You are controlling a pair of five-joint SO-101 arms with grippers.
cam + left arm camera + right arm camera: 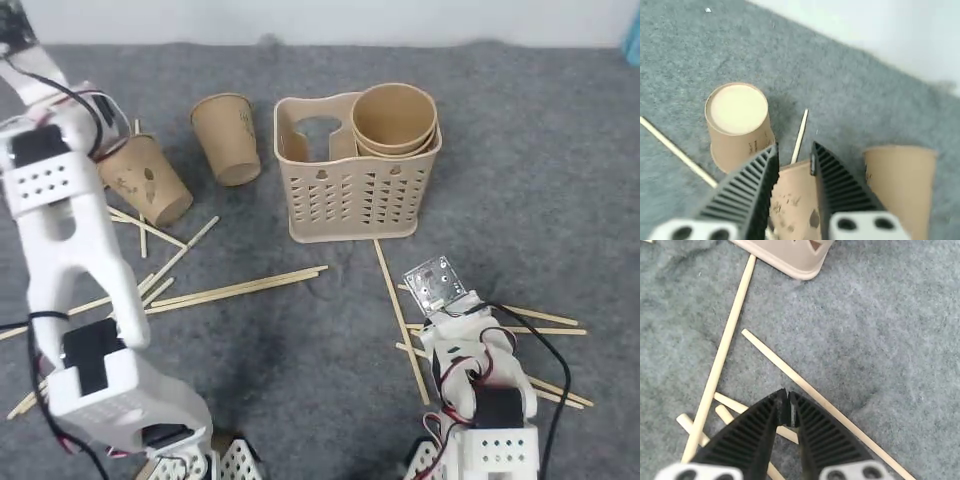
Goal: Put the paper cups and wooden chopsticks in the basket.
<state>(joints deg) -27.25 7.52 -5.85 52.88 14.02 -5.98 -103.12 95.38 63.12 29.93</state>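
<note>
High view: the basket (pixel 350 205) stands on grey carpet (pixel 560 150); every place below is told from it.
Stacked cups (pixel 395 118): nested upright in the basket's compartment on the right arm's side.
Lying cup (pixel 225 138): on its side just beside the basket, on the left arm's side, not touching it.
Printed cup (pixel 148 180): on its side, farther from the basket than the lying cup, same side.
Left gripper (pixel 794 152): over the printed cup, jaws part-way apart with the cup's wall showing in the gap; whether they touch it cannot be told.
Base-up cup (pixel 737 120): seen in the left wrist view near the printed cup; its place from the basket cannot be told.
Chopstick pair (pixel 240 287): flat in front of the basket, towards the left arm.
Long chopstick (pixel 400 315): runs out from the basket's front wall.
Right gripper (pixel 788 401): in front of the basket, low over scattered chopsticks (pixel 815 395), jaws pressed together, nothing seen between them.
</note>
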